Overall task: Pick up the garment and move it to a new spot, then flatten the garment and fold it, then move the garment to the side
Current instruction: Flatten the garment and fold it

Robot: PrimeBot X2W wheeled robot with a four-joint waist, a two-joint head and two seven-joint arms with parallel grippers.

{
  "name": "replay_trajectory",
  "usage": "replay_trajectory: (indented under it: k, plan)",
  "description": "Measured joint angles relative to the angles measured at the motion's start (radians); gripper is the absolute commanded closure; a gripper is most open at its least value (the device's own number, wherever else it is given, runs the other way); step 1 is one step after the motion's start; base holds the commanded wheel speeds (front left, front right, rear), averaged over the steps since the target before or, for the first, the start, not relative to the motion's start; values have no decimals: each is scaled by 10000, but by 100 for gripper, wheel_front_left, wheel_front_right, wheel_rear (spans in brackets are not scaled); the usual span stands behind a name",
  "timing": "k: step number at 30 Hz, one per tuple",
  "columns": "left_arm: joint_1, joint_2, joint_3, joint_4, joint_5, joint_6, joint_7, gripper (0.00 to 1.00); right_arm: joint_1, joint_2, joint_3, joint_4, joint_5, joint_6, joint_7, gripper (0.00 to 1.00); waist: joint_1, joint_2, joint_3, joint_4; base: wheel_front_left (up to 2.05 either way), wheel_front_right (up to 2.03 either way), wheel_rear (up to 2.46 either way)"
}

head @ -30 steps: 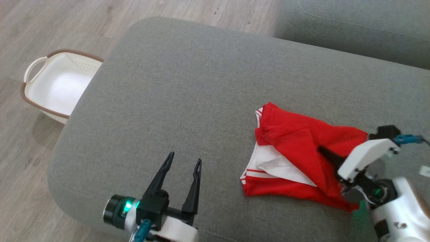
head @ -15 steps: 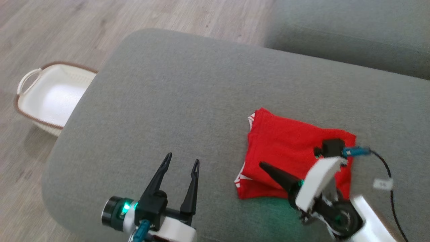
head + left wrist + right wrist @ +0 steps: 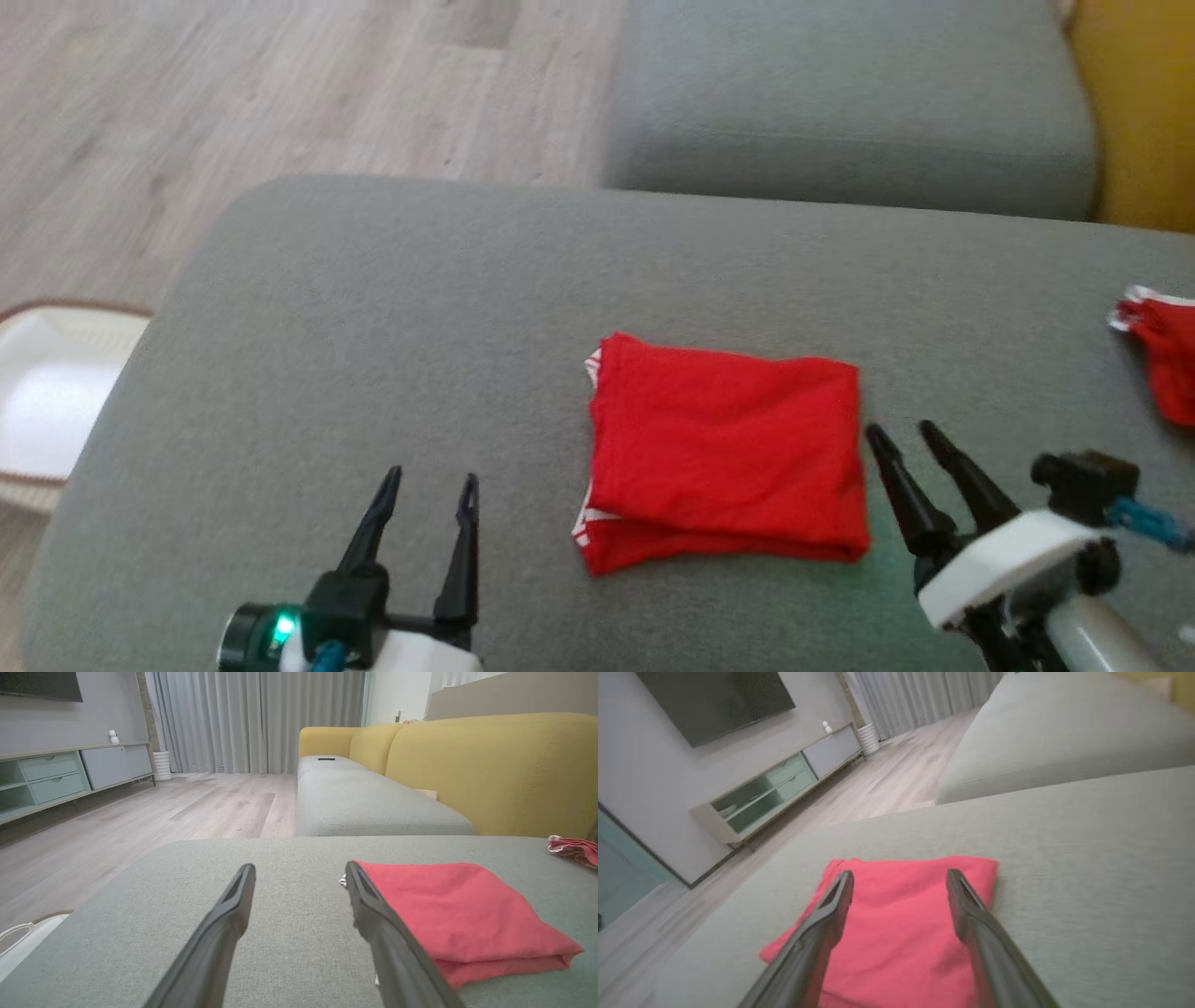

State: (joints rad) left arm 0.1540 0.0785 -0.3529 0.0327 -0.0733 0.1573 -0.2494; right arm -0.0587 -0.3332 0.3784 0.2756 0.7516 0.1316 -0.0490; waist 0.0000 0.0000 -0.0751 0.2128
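Fold closed since a second ago: the white lining that was showing is now covered, and the right pincer [image 3: 899,429] has let go and come off the cloth (camera swung too, so ignore the frame shift). Grey sofa cushion [image 3: 373,327] carries everything. Garment [image 3: 724,448] lies mid-cushion as a neat doubled red rectangle, with white trim peeking out at its left edge. Right pincer is just beside the garment's right edge, fingers apart, empty. Left pincer [image 3: 431,476] hovers off to the garment's left, fingers apart, empty. Small second red cloth [image 3: 1158,350] lies far right, well apart. Folding looks done; the move aside remains.
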Motion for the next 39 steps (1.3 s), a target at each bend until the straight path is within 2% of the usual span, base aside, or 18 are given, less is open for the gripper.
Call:
replay_trajectory:
  k: [3,6,10,14,18,27,39]
  plan:
    - [302,17,236,-46,0,0,0,0,124,35,-29,518,-892,0,-1154,0,0,0,-182,-305,0,0,0]
    - [706,33,481,-71,-17,-8,0,0,143,201,-161,880,-1747,0,-1801,0,0,0,-377,-539,0,0,0]
    - [1160,59,782,-151,-42,-94,0,0,639,826,-1097,957,-2803,0,-1990,0,0,0,-743,-697,0,0,0]
    - [1673,63,1037,-305,-42,-171,0,0,1556,1546,-2069,384,-3868,0,-1990,0,0,0,-1033,-818,0,0,0]
    - [1900,63,1120,-334,29,-257,0,0,2172,1954,-2385,222,-4784,0,-1990,0,0,0,-1226,-842,0,0,0]
    - [1950,59,1352,-426,282,-343,0,0,3119,2550,-2918,-111,-5438,0,-1990,0,0,0,-1433,-759,0,0,0]
    - [2044,44,1350,-280,385,-489,0,0,3215,2715,-3081,-123,-5843,0,-1990,0,0,0,-1405,-849,0,0,0]
